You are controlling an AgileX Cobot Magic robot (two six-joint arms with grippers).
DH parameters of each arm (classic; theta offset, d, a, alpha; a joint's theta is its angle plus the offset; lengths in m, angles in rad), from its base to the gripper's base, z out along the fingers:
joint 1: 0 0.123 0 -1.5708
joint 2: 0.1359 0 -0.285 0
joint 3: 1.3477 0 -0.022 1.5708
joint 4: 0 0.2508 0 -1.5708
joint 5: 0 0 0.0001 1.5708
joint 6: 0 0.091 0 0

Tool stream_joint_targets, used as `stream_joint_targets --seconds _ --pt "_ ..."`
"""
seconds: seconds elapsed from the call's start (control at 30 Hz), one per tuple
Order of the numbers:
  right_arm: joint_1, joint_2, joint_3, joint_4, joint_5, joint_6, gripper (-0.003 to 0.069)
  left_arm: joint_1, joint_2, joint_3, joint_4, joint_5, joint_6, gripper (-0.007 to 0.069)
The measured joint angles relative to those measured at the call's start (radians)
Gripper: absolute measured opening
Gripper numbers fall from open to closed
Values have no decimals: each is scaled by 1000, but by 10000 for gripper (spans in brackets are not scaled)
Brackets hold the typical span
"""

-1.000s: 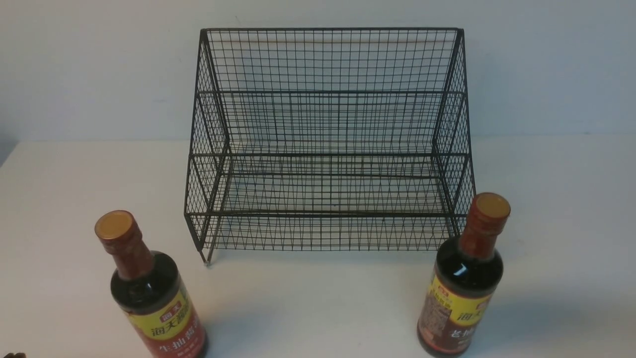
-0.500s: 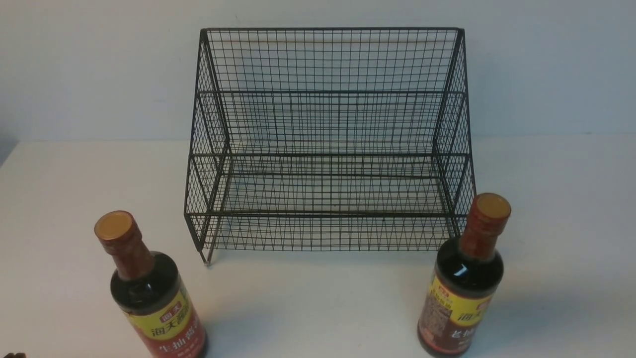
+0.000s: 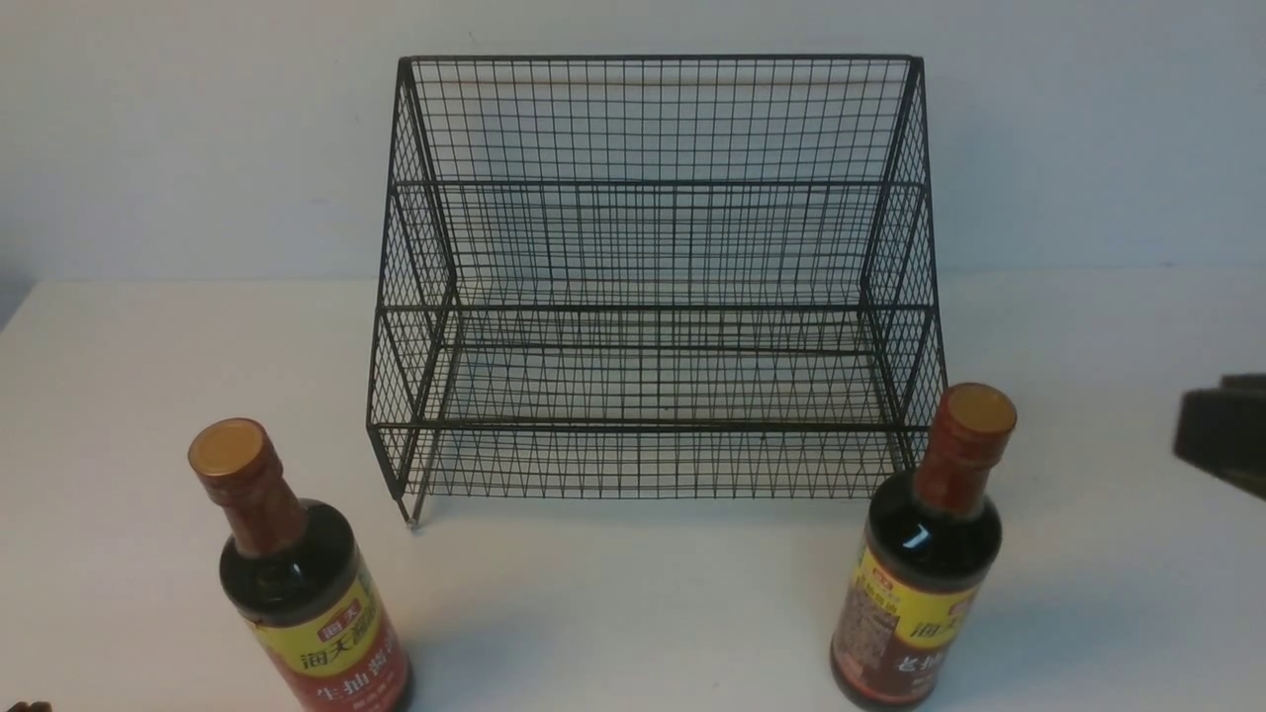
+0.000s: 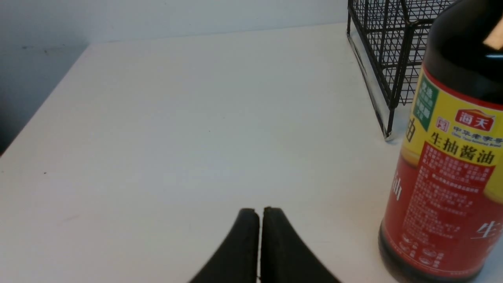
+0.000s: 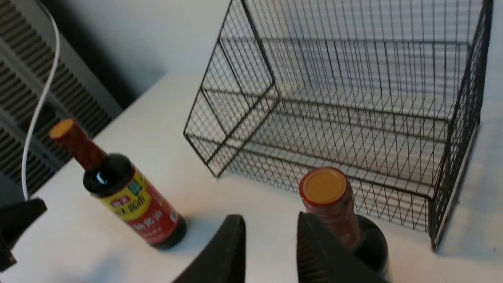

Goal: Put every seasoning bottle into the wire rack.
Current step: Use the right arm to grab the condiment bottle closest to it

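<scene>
Both bottles stand on the surface (image 3: 633, 613) outside the wire rack (image 3: 653, 425): the red-label soy-sauce bottle (image 3: 297, 578) off its front left corner, the brown-label soy-sauce bottle (image 3: 925, 554) at its front right. I judge the step in hand is the reach for the brown one. My right fingers (image 5: 232, 243) are spread, empty, still well short of its neck, and must straddle it next. Only the left wrist view shows my left fingers (image 4: 245, 243) pressed together.
</scene>
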Motion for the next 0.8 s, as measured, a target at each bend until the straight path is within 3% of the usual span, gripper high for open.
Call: stream_joint_targets --seconds 0.03,0.07,0.1,0.13,0.27,0.37,0.67,0.8 --pt "0 96 -61 -7 52 -26 294 0 0 0 0 0 0 -5" --pt "0 104 -61 -7 52 -26 294 0 0 0 0 0 0 -5" --pt "0 161 -116 -14 94 -46 353 0 0 0 0 0 0 -5" --pt "0 161 -116 -14 94 -46 360 0 0 0 0 0 0 -5" --pt "15 250 -186 -26 118 -84 498 0 0 0 0 0 0 -5" --pt "76 303 -187 -76 116 -95 567 0 0 0 0 0 0 -5" --pt "244 445 -187 -328 -25 79 587 0 0 0 0 0 0 -5" --pt "289 499 -187 -354 -60 114 587 0 0 0 0 0 0 -5"
